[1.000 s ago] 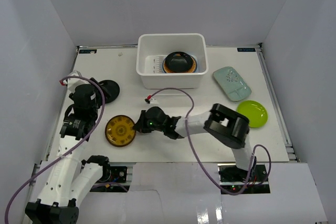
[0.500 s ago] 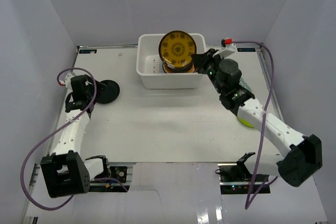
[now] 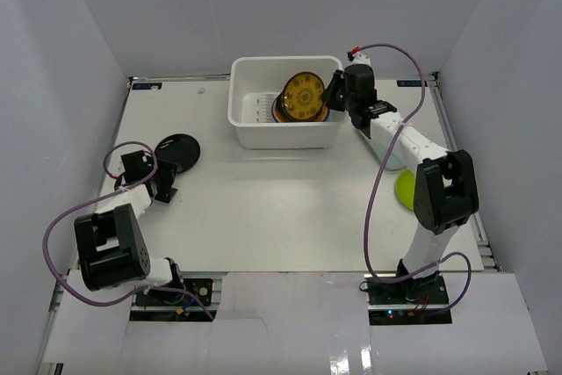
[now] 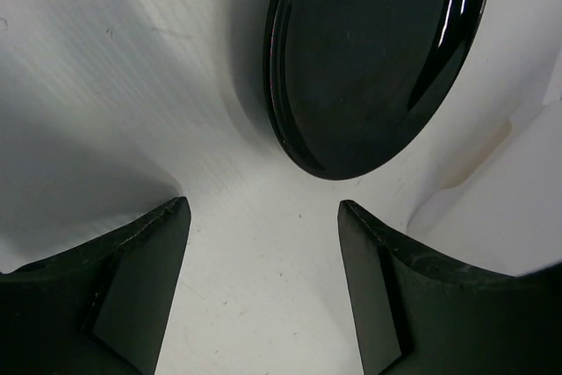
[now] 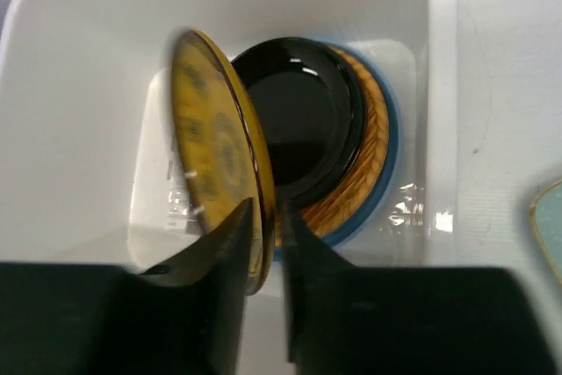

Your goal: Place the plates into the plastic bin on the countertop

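Since half a second earlier, the right arm had brought the gold-centred plate (image 3: pixel 304 97) down from above the rim into the plastic bin (image 3: pixel 248 118), and the left arm had lowered its claw toward the worktop by the black plate.

At the far left, the left claw (image 4: pixel 262 217) sat low over the worktop (image 3: pixel 263 191) with its fingers spread and nothing between them. It pointed at the black plate (image 4: pixel 369 59), which lay flat just beyond the fingertips and apart from them. That plate looked glossy and rigid, so likely slick and breakable. A hold across its raised rim seemed the sound choice, with one finger worked under the lip.

In the bin at the far middle, a dark plate (image 5: pixel 299 129) rested on the woven tan plate (image 5: pixel 367 160), with the light blue plate (image 5: pixel 389 164) showing beneath. The gold-centred plate stood tilted on edge over this stack, pinched at its near rim by the right claw (image 5: pixel 263 226). A thin edge grip on so smooth a disc could slip, and hard glaze meeting hard glaze would favour a gentle release.

Further right, the pale green oblong dish (image 3: pixel 385 145) and the lime green plate (image 3: pixel 405 189) lay on the worktop. The right arm hid most of both, so their exact lie was hard to judge.
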